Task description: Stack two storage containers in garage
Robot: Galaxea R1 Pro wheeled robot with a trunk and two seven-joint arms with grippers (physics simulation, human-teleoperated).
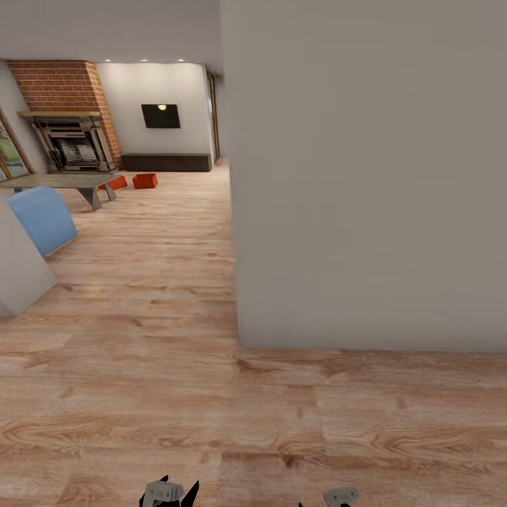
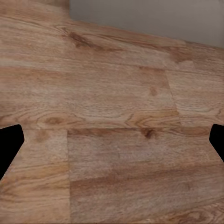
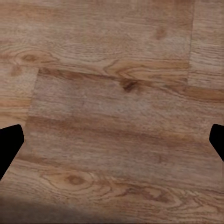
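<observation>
1. Head view: I am looking along a light wood plank floor toward the living room. A plain grey-white wall stands close on my right and blocks that half of the scene.
2. Head view, far end: I note a red-brick fireplace, a black wall-mounted TV and a low dark bench under it.
3. Head view, task items: the two storage containers, orange-red, sit on the wood floor in front of the bench. One container is fully visible; the other container lies just beside it, partly behind the leg of a low grey table. Both are well apart from my arms.
4. Head view, left side: a blue rounded seat and a pale grey furniture corner.
5. Head view, bottom edge: parts of the left gripper and right gripper show.
6. Left wrist view: its two dark fingertips sit at opposite edges, spread wide, nothing between them but floor planks and a strip of wall.
7. Right wrist view: fingertips likewise wide apart over bare planks, holding nothing.
</observation>
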